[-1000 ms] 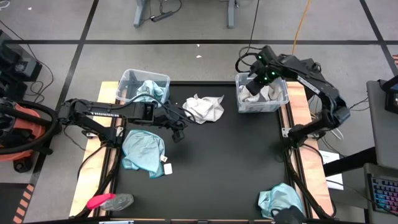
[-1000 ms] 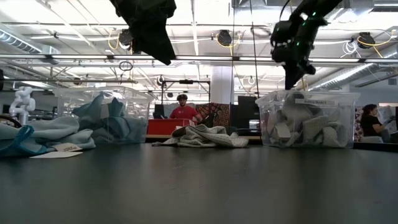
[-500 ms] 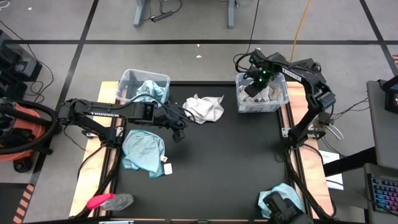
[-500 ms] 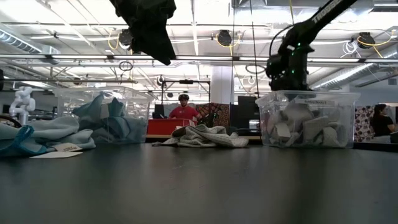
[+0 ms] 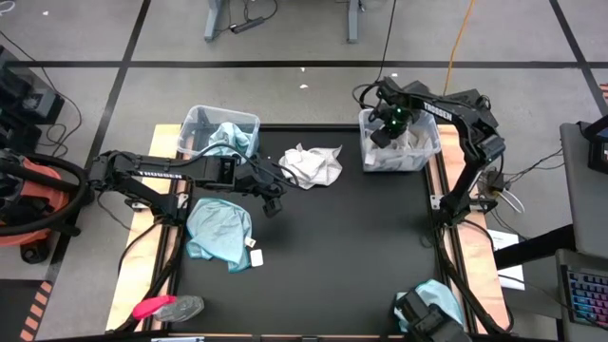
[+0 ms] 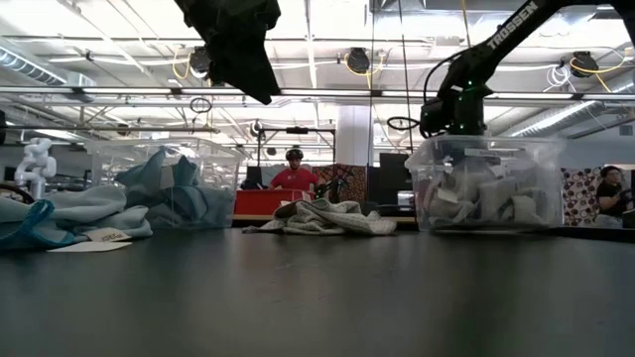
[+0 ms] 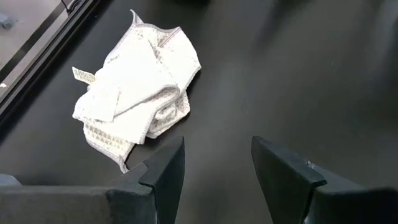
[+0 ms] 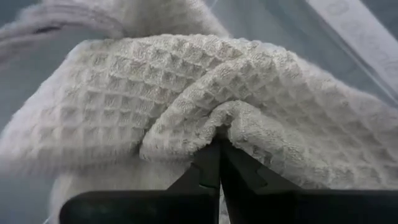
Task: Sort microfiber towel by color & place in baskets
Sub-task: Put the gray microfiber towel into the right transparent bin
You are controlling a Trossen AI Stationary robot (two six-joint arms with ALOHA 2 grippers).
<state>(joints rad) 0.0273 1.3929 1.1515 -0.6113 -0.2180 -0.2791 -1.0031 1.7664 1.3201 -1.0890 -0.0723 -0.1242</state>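
My right gripper (image 5: 385, 128) reaches down inside the right basket (image 5: 433, 160), shut on a pale grey-white microfiber towel (image 8: 186, 93) that lies among the other pale towels (image 6: 486, 198). My left gripper (image 7: 214, 168) hovers open above the table, just on the near side of a crumpled pale towel (image 5: 312, 165) that lies flat on the black mat. The left basket (image 5: 198, 118) holds teal towels (image 5: 229, 137). One teal towel (image 5: 218, 229) lies spread on the mat near the left edge. Another teal towel (image 5: 433, 302) sits at the near right corner. My right gripper pinches a raised fold (image 8: 231, 119) of the pale waffle-weave towel between its two shut fingertips (image 8: 208, 163). It comes from above, pointing almost straight down into the basket. The towel bunches around the fingertips and rests on the other towels in the basket.
A small pink-and-grey object (image 5: 161, 307) lies at the near left corner. Wooden side rails (image 5: 142, 256) border the black mat (image 5: 342, 247), whose middle is bare. In the low view, people and workbenches show in the room behind the table.
My right gripper has moved down into the right basket, staying shut on the pale towel, which now lies in the basket. The basket has shifted slightly.
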